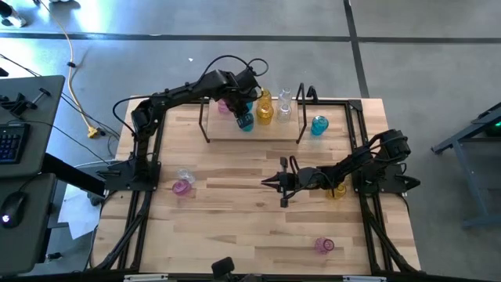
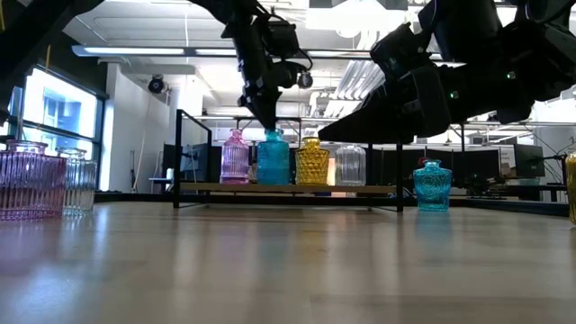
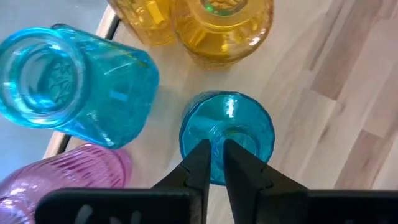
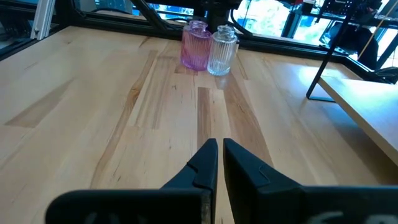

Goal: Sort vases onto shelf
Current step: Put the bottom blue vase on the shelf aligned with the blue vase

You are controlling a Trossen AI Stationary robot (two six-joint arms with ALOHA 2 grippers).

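Standing at the table's left edge: a pink vase (image 1: 182, 187) touching a clear vase (image 1: 185, 175). Reaching over the shelf (image 1: 252, 137), the left gripper (image 3: 213, 151), jaws nearly shut just above a blue vase (image 3: 227, 127) between pink and yellow ones. Hovering mid-table, the right gripper (image 4: 219, 154), jaws together, empty. Sitting off the shelf's right end, another blue vase (image 1: 318, 124).

The table (image 1: 235, 227) is pale wood in jointed planks, smooth with a soft satin sheen. The vases look like translucent glass, glossy: a teal vase (image 3: 227, 134) is smooth and shiny, a pink vase (image 4: 196, 45) finely ribbed, a yellow vase (image 2: 312, 162) diamond-textured. The shelf (image 2: 193, 153) has thin black matt metal posts and a light wood board.
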